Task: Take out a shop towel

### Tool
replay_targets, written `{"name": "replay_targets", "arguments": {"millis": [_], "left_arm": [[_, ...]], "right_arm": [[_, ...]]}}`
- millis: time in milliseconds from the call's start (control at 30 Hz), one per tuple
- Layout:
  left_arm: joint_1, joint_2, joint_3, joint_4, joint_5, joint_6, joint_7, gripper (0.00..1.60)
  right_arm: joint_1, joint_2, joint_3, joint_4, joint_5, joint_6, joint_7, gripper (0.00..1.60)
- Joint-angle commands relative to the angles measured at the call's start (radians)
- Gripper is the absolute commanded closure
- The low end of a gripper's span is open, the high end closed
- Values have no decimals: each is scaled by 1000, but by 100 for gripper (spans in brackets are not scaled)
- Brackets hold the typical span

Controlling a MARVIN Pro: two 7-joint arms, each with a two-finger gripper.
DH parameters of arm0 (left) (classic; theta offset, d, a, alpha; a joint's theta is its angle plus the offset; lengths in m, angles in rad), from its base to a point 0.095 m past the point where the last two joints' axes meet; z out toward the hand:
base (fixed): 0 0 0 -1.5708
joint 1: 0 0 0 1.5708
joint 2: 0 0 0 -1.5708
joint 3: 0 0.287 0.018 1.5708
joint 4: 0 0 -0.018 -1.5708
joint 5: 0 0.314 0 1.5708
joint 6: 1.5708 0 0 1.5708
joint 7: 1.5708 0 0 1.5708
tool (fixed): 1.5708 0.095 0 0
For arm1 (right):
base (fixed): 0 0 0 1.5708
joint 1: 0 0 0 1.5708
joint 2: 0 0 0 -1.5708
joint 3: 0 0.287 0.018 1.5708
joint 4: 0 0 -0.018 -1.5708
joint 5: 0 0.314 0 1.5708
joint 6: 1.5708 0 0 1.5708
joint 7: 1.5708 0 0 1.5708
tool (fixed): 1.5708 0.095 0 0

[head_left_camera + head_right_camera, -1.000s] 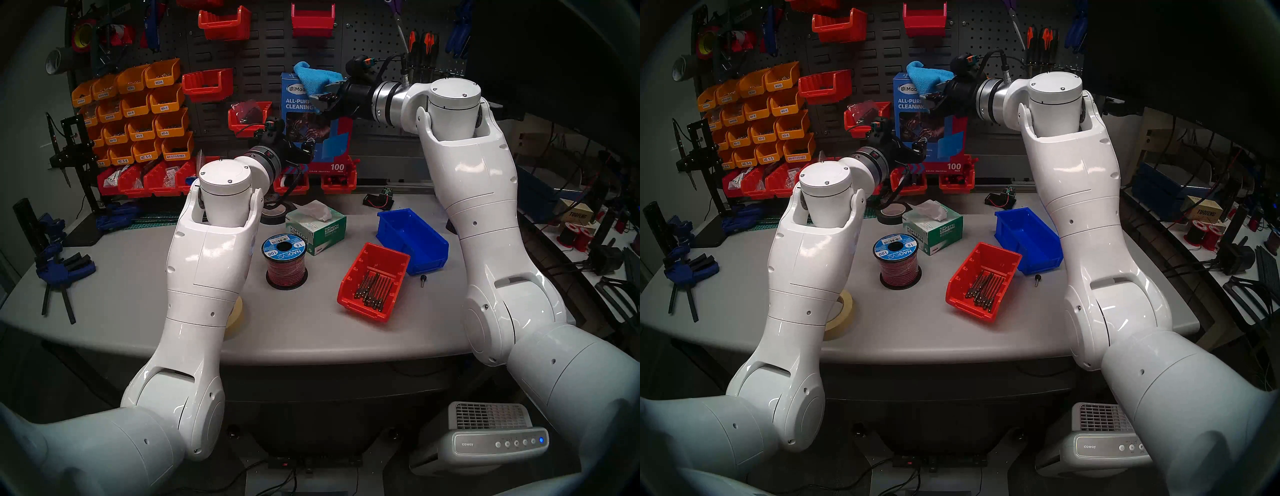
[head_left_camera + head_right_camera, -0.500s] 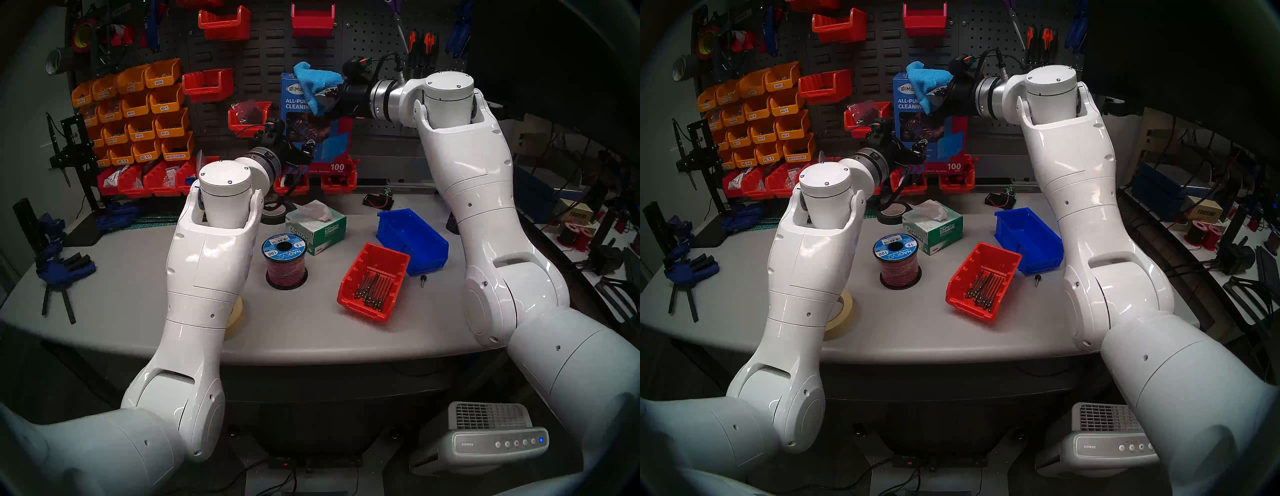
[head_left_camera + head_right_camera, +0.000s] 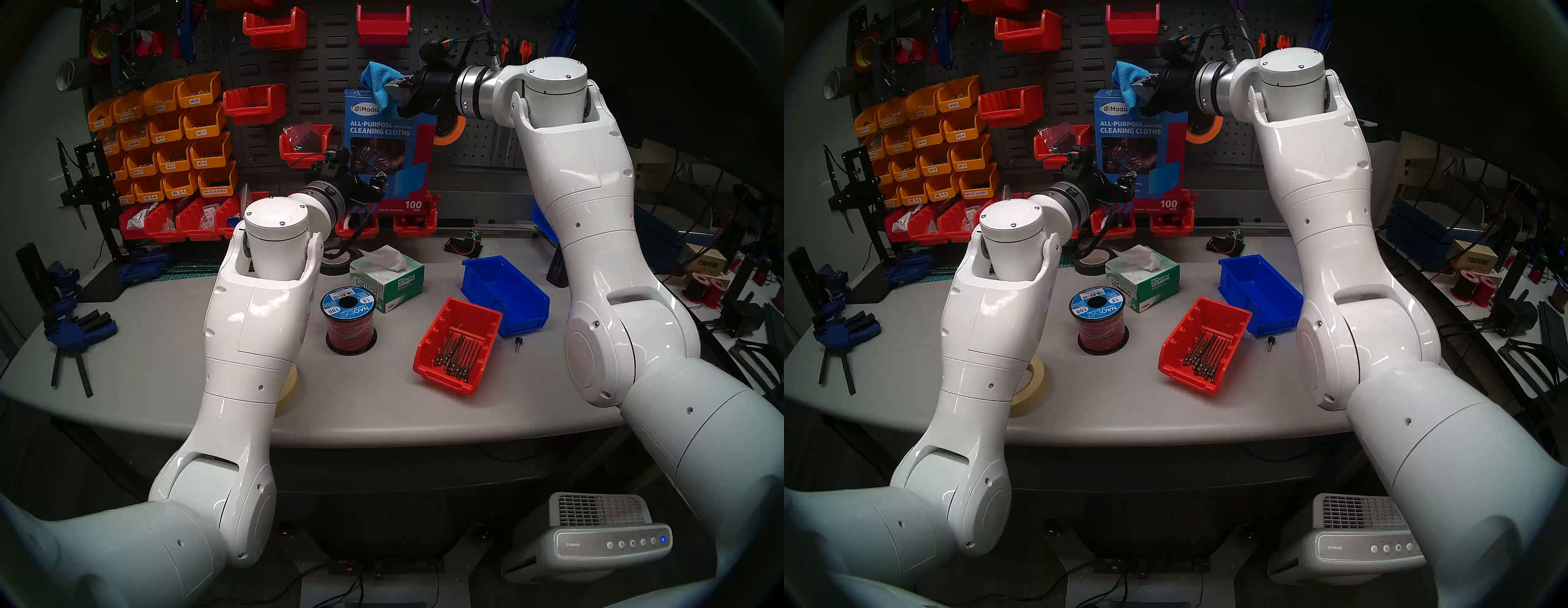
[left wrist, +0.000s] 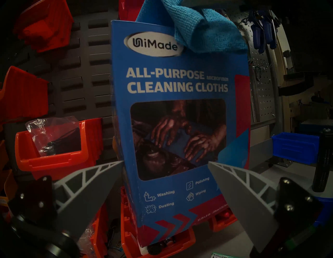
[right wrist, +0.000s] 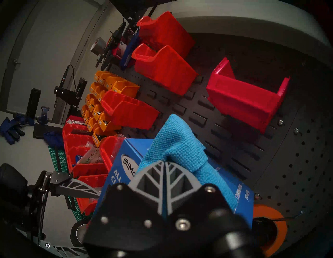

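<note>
1. Pegboard wall (image 3: 322,76): dark panel behind the bench, hung with red and orange bins; the backdrop against which the box stands upright.

2. Blue cardboard box (image 3: 388,148): "All-Purpose Cleaning Cloths", upright at the rear of the bench, seated on red bins at the foot of the wall. Standing tall puts its open top in reach of a level gripper.

3. Left gripper (image 4: 165,169): jaws spread wide, 1 finger (image 4: 84,191) at the box's left edge, the other in front of its right part. Contact cannot be confirmed; judged to be bracing the box so it does not rise with the cloth.

4. Right gripper (image 5: 164,167): fingers pressed flat together, pinching a fold of cloth, pointing level just above the box top.

5. Shop towel (image 3: 379,83): bright-blue microfibre, bunched, partly drawn out; 1 fold stands above the gripper, another hangs over the box's upper front. Whether its tail is still inside cannot be told. Extraction judged under way, not complete.
</note>
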Motion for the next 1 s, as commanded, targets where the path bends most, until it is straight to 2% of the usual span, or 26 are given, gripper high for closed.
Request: {"name": "replay_targets", "arguments": {"millis": [0,400,967], "left_arm": [[-36,-8,5,-33,0,-8,0,0],[-38,-12,13,-41,-1,-6,7,0],[-41,-19,32,-44,-2,-1,19,0]], "right_arm": [[99,-36,29,-54,-8,-16,-18,160],[194,-74,47,-74,-26,-14,-7,160],[269,-99,74,-106,-61,-20,8,160]]}}
